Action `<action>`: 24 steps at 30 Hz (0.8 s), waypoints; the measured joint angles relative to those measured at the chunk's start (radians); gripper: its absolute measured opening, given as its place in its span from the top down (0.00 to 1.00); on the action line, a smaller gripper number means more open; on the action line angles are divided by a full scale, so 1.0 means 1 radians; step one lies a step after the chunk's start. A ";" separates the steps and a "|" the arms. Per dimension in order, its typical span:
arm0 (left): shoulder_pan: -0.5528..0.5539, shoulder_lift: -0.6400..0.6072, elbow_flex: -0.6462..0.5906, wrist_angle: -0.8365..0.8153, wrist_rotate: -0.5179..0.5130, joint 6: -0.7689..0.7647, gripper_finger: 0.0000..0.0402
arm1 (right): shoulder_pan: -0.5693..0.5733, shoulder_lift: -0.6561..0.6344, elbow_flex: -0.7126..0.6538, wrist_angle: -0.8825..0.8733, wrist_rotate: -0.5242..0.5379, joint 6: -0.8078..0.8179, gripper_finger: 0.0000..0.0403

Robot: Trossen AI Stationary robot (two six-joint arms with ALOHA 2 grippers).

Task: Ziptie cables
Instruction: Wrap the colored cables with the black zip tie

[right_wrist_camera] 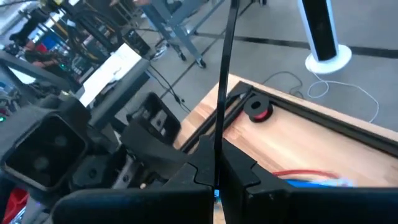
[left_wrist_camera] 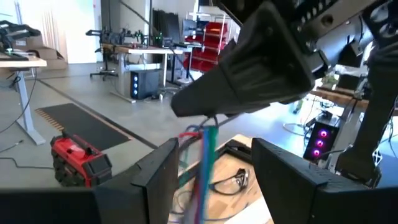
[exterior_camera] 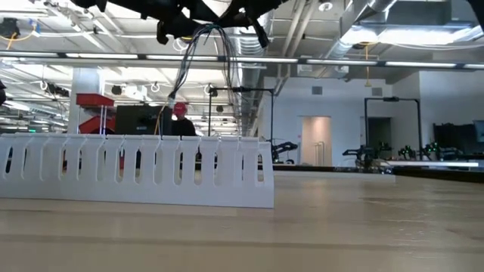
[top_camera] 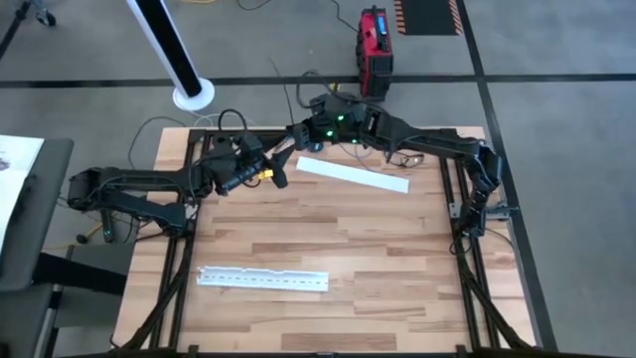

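The cables (left_wrist_camera: 203, 158), a thin bunch with red, blue and green strands, hang over the far part of the table. My right gripper (top_camera: 295, 137) is shut on them. A thin stiff black strip (right_wrist_camera: 224, 81) sticks out beyond its fingers (right_wrist_camera: 186, 177). My left gripper (left_wrist_camera: 214, 180) is open just below. Its two fingers stand on either side of the hanging bunch, which passes close to one finger (left_wrist_camera: 158, 171). In the low view the cables (exterior_camera: 198, 57) dangle in slack loops well above the tabletop. My right gripper pinches the upper end of the bunch (left_wrist_camera: 210, 121) between its two shut fingers, and the cables hang below it, slack and clear of the table. The black strip's lower end (right_wrist_camera: 217, 163) sits in the same pinch and runs out along the fingers.
One white perforated strip (top_camera: 263, 279) lies near the table's front edge, and another white strip (top_camera: 353, 176) lies at the far middle. Safety glasses (top_camera: 407, 157) sit beside my right arm. A small round dark device (right_wrist_camera: 257, 109) rests by the frame rail. A red case (top_camera: 375, 40) stands on the floor.
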 joint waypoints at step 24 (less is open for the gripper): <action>-0.045 0.005 0.000 -0.070 -0.127 0.030 0.55 | 0.037 0.064 -0.002 0.097 -0.113 0.100 1.00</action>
